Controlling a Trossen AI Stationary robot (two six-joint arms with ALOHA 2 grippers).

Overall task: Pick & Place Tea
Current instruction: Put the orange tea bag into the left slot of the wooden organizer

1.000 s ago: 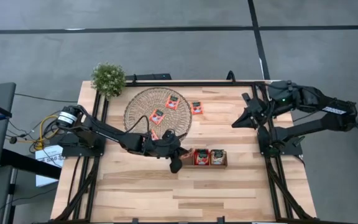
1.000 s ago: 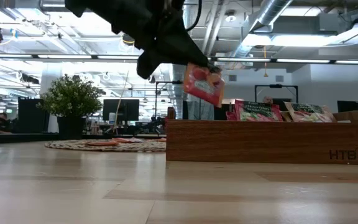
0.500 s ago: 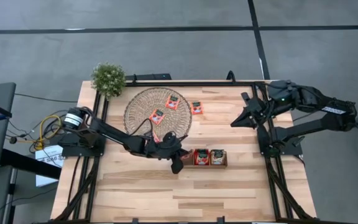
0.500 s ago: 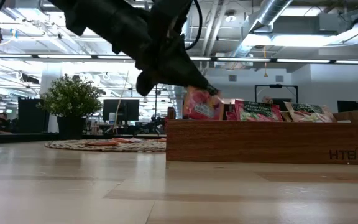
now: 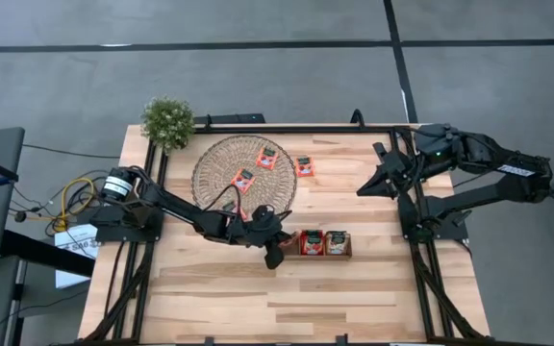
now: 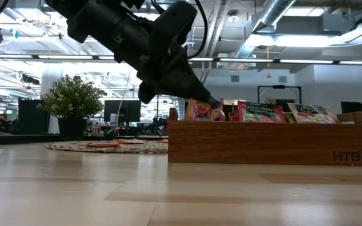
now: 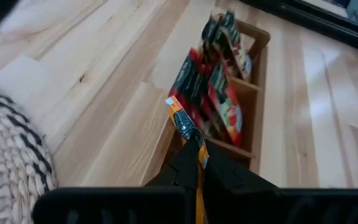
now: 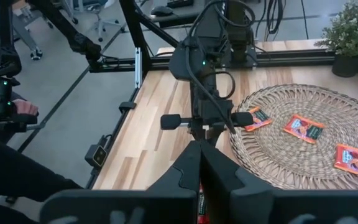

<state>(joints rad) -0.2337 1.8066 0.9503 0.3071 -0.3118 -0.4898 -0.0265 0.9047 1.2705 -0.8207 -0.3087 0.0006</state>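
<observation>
Low view shows the left gripper (image 6: pixel 213 110) pinched tight on one red tea sachet (image 6: pixel 200 111), which it holds on edge at the rim of the wooden tray (image 6: pixel 269 143), over the tray's end compartment nearest the round woven mat (image 6: pixel 109 146). In the left wrist view the fingers (image 7: pixel 188 158) meet on the sachet's thin edge, with the tray just beyond them.

From above, the tray lies a little toward the table's (image 5: pixel 354 298) front edge from the centre. Its middle compartment (image 5: pixel 313 242) and far compartment (image 5: pixel 337 241) each hold upright sachets, red in the middle one and cream with dark green tops in the far one.

Three more sachets (image 5: pixel 244 180) lie flat on the mat near the table's back edge, and a fourth (image 5: pixel 304 166) lies on bare wood just beside the mat's rim. A small potted plant (image 5: pixel 168 121) stands at the back left corner.

The right gripper (image 5: pixel 364 191) is shut and empty, raised above the table's right side, well apart from the tray.
</observation>
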